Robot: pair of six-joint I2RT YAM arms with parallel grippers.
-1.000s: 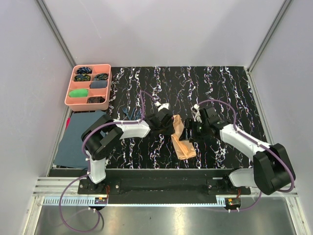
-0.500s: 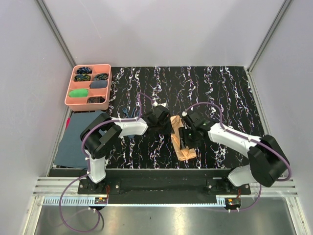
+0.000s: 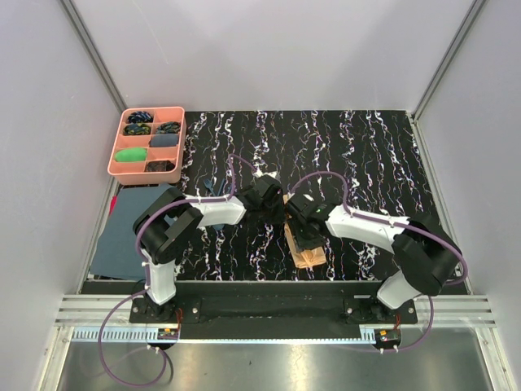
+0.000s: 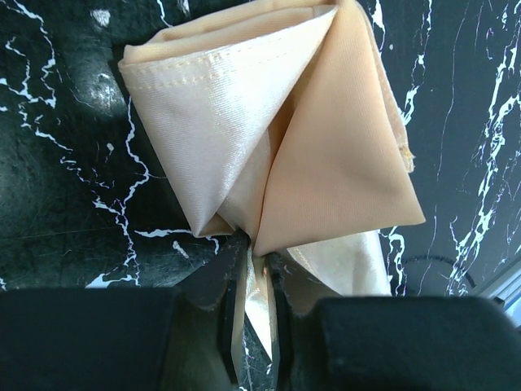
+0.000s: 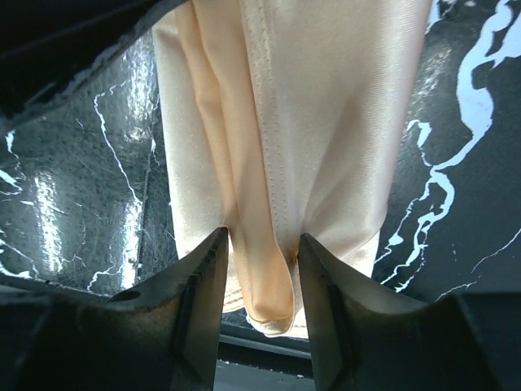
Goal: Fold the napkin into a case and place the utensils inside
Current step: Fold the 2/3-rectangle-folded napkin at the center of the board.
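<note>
Pinching a corner of the shiny peach-orange fabric napkin (image 4: 269,138) goes the left pincer (image 4: 254,269); right pincer (image 5: 262,244) straddles a fold, whether clamped I cannot tell. Opposing tugs could undo the layers!

On the black marbled table (image 3: 366,155) lie the folded napkin (image 3: 309,254), a pink tray (image 3: 114,169) and a blue-grey cloth (image 3: 130,228).

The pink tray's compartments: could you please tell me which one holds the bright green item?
The near-left compartment of the pink tray, closest to the arms. Its green item is the only bright one; the other compartments hold darker pieces.
</note>
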